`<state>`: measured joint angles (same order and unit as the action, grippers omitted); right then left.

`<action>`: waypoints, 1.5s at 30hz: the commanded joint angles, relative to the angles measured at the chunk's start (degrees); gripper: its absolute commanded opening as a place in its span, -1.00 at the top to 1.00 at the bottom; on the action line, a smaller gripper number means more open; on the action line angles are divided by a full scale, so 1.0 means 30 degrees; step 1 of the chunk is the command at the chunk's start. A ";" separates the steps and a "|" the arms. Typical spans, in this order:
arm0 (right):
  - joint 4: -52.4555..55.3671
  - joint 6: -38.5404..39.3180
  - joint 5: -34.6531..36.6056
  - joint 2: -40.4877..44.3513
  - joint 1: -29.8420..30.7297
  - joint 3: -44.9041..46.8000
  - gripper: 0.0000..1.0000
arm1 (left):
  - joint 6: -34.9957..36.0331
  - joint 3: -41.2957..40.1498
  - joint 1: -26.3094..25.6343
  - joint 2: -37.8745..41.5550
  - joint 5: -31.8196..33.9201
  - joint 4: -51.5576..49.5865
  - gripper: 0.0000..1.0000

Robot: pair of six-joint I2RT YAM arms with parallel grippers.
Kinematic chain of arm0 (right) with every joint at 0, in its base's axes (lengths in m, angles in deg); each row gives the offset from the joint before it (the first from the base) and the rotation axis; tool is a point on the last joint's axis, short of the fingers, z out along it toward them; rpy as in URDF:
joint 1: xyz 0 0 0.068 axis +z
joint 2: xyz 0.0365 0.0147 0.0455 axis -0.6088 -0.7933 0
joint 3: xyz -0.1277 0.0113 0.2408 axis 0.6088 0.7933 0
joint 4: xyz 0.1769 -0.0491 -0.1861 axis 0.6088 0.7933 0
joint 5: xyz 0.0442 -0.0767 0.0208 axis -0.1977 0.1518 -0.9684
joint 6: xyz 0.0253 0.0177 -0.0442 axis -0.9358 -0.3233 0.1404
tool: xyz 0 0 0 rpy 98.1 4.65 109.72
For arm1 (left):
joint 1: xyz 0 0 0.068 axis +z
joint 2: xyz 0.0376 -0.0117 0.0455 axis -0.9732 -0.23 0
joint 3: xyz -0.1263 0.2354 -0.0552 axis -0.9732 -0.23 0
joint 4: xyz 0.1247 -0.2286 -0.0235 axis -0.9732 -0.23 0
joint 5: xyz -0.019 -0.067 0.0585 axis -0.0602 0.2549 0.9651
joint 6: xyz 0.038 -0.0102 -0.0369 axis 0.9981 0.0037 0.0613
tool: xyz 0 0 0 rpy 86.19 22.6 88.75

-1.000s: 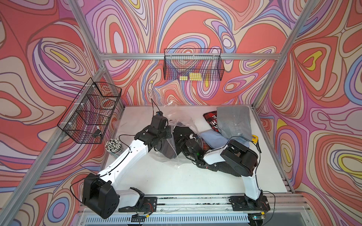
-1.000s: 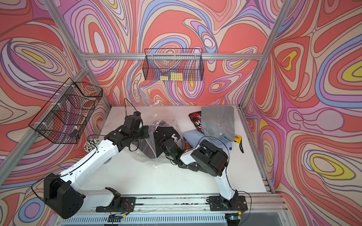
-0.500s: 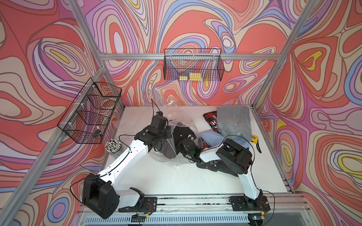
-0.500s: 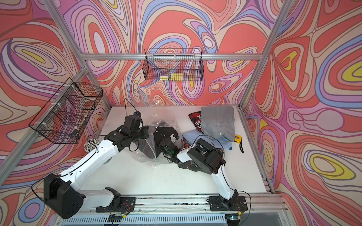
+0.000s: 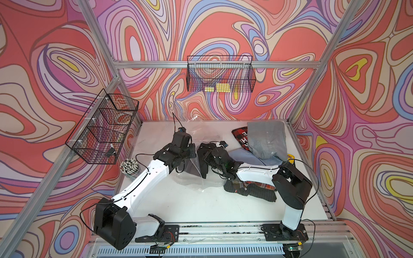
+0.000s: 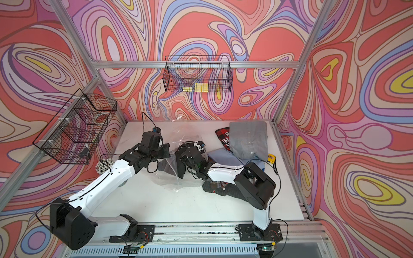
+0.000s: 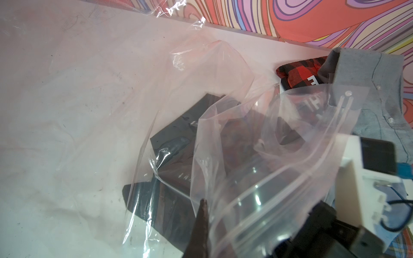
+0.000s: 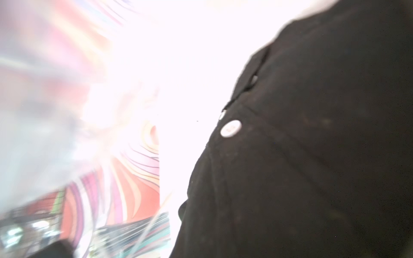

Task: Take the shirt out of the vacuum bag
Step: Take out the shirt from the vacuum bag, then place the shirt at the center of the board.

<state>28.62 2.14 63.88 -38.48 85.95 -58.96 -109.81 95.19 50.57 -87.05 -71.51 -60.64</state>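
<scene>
**Plastic in my left grip, dark cloth against my right**

I read the table [image 5: 178, 201] from above, with my bases at 6 o'clock. My left gripper [image 7: 202, 212] is clamped down to a single dark point on the slick, crinkled film of the vacuum bag [image 7: 93, 107]. It grips just beside the ribbed zip strip [image 7: 279, 192] and holds that edge raised. My right gripper [image 5: 206, 155] is closed too, pushed in at the bag's mouth. Its jaws are hidden, so I cannot tell whether a fold is caught between them. Matte cloth of the dark shirt [image 8: 312, 156] fills that wrist view, carrying one round white button [image 8: 230, 128]. The dark shirt lies folded inside the bag at the table's centre, with a faint plaid showing through the film.

Toward 1 o'clock lies a red-and-black check cloth [image 7: 297, 73] with white block letters, of which "H" and "E" are legible. It sits partly under a folded grey buttoned shirt [image 5: 266, 140]. A pale blue cloth [image 5: 248, 156] lies between that pile and my right wrist. A rumpled plaid shirt [image 5: 252, 189] sits under my right forearm at 4 o'clock.

My left arm runs low and nearly straight from 7 o'clock to the centre. My right arm folds sharply at the elbow near 4 o'clock, with the forearm level and pointing toward 9 o'clock.
</scene>
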 commanded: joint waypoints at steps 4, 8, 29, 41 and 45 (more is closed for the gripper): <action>0.0433 0.0894 -0.0194 0.2052 -0.0054 0.0895 1.00 | -0.0151 0.0037 0.0155 -0.0026 0.0239 0.0075 1.00; 0.0661 0.1047 -0.0850 0.2853 -0.0028 0.0910 1.00 | -0.0180 0.0074 0.0153 -0.0157 0.0223 0.0062 1.00; 0.8595 0.3921 0.1273 1.2055 0.0696 -0.0433 1.00 | -0.0161 0.0378 0.0152 -0.0509 0.0898 -0.0407 1.00; 1.2446 0.6325 0.4393 1.3203 0.0625 -0.3985 1.00 | -0.0038 0.0548 0.0155 -0.0788 0.1245 -0.0614 1.00; 1.3905 0.8040 0.7171 1.3865 0.0220 -0.5346 1.00 | 0.0086 0.0529 0.0155 -0.0669 0.1396 -0.0617 1.00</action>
<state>67.74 20.61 76.97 0.21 87.46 -71.88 -109.77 95.26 50.57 -89.09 -68.51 -61.52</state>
